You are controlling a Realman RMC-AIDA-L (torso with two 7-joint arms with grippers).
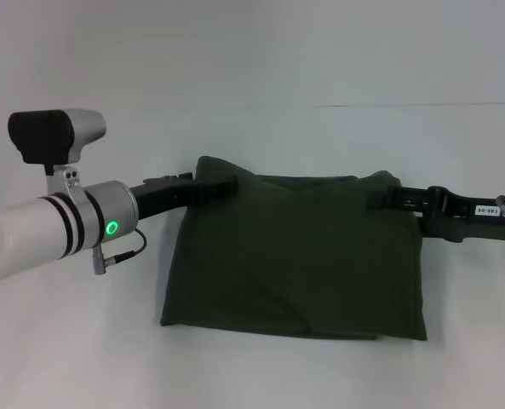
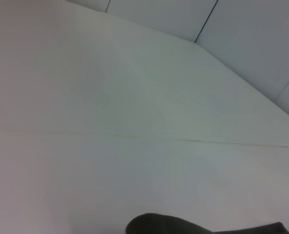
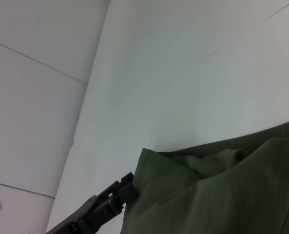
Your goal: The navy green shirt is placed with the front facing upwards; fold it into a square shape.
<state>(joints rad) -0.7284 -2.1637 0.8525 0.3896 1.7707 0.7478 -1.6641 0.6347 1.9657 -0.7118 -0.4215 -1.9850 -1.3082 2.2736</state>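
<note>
The navy green shirt [image 1: 295,256] lies on the white table as a folded, roughly square dark olive slab, with no lettering showing. My left gripper [image 1: 222,187] is open at its far left corner, which bunches up slightly. At the far right corner, also raised, my right gripper [image 1: 378,198] is open at the cloth. The right wrist view shows the shirt [image 3: 217,190] with the left gripper [image 3: 127,187] open at the fold's corner. In the left wrist view only a dark sliver of the shirt [image 2: 159,225] shows at the edge.
The white table [image 1: 261,366] runs all around the shirt. A seam line crosses it at the far side [image 1: 388,106]. My left arm's grey forearm [image 1: 56,226] reaches in from the left, and the right arm's black wrist [image 1: 465,209] from the right.
</note>
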